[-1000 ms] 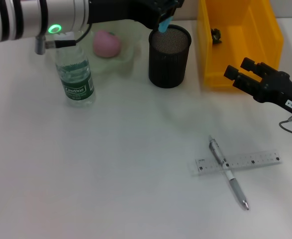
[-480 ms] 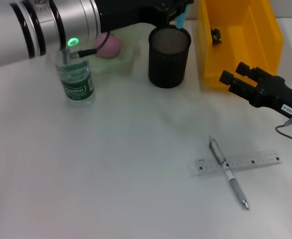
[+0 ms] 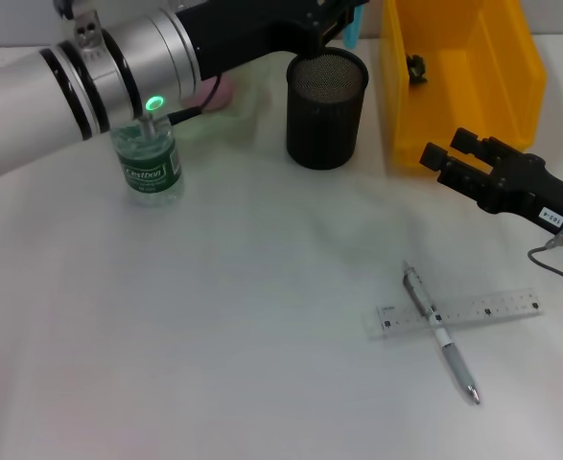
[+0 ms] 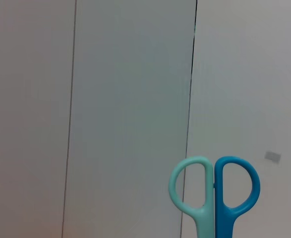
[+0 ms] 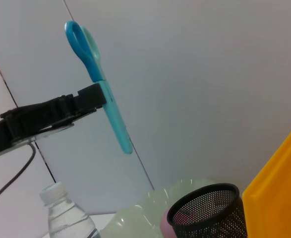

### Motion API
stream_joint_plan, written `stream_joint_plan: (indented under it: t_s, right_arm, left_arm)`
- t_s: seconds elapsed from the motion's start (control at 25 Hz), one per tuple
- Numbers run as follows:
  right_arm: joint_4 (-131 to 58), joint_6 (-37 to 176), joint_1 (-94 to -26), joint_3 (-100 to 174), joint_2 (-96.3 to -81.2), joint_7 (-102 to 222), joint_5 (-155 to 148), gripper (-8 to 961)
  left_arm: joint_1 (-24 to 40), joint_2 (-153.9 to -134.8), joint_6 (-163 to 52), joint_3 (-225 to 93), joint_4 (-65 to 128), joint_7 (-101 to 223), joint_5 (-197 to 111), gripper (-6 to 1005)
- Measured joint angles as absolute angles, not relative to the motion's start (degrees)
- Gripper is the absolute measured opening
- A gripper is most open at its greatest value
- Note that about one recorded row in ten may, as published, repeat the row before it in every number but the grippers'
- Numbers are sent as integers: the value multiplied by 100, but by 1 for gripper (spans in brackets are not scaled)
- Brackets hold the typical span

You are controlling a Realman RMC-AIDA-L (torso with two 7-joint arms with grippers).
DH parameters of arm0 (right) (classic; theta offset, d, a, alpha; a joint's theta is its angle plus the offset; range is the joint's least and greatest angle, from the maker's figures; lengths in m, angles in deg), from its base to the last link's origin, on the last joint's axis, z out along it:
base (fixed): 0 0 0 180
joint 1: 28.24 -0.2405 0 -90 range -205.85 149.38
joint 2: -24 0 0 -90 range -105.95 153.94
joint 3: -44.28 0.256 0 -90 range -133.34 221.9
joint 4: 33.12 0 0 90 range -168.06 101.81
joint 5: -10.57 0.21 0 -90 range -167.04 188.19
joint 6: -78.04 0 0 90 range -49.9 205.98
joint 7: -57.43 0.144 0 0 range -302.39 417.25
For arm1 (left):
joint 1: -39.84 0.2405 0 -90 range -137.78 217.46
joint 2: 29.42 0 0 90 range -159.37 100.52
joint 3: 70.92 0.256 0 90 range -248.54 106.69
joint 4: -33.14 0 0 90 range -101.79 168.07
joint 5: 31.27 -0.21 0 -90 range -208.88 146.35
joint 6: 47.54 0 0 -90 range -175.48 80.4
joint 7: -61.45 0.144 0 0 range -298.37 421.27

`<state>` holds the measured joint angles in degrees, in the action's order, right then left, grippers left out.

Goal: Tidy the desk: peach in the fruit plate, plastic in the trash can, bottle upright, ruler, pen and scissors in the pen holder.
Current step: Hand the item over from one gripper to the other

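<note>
My left gripper (image 3: pixel 341 21) is shut on the blue scissors (image 5: pixel 96 69) and holds them high above the black mesh pen holder (image 3: pixel 327 96). Their blades point down and their handles (image 4: pixel 214 191) up. The silver pen (image 3: pixel 439 331) lies across the clear ruler (image 3: pixel 458 311) at the front right. The bottle (image 3: pixel 147 158) stands upright on the left. The pink peach (image 3: pixel 219 91) on the pale fruit plate (image 5: pixel 140 213) is mostly hidden behind my left arm. A small dark piece (image 3: pixel 416 67) lies in the yellow bin (image 3: pixel 463 67). My right gripper (image 3: pixel 451 153) hovers open in front of the bin.
The yellow bin stands right beside the pen holder at the back right. My left arm spans the back left, over the bottle and plate. White tabletop (image 3: pixel 214 335) stretches across the front and left.
My left gripper has moved the scissors slightly to the right and a little lower. My right gripper has drifted slightly toward the left.
</note>
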<state>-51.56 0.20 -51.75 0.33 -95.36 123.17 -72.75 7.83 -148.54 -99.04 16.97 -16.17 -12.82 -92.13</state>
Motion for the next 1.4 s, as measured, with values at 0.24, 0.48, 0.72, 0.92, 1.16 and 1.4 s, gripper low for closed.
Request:
stream_joint_plan:
  t_s: [0.24, 0.48, 0.72, 0.92, 1.16, 1.4]
  right_arm:
    - [-5141, -25, -5230, 33, -9536, 12318, -7274, 718]
    - [-5634, -627, -5448, -51, -9445, 12783, -7644, 718]
    - [-6553, -1398, -5537, -25, -9311, 13453, -8559, 718]
    - [-6836, -1894, -5552, -31, -9238, 13557, -8593, 719]
    - [-7006, -2143, -5710, -50, -9211, 13810, -8768, 720]
    - [-7019, -2237, -5882, -92, -9202, 14053, -8887, 721]
  left_arm:
    - [630, -14853, -10234, 1697, -1179, -927, -8878, 238]
    - [660, -14839, -10586, 1697, -1137, -873, -8888, 239]
    - [1105, -14787, -11520, 1620, -1117, -908, -8882, 238]
    - [1342, -14704, -11975, 1616, -1108, -1179, -8939, 238]
    - [1464, -14660, -12519, 1548, -1101, -1358, -9454, 238]
    - [1568, -14658, -12978, 1531, -1102, -1309, -9503, 238]
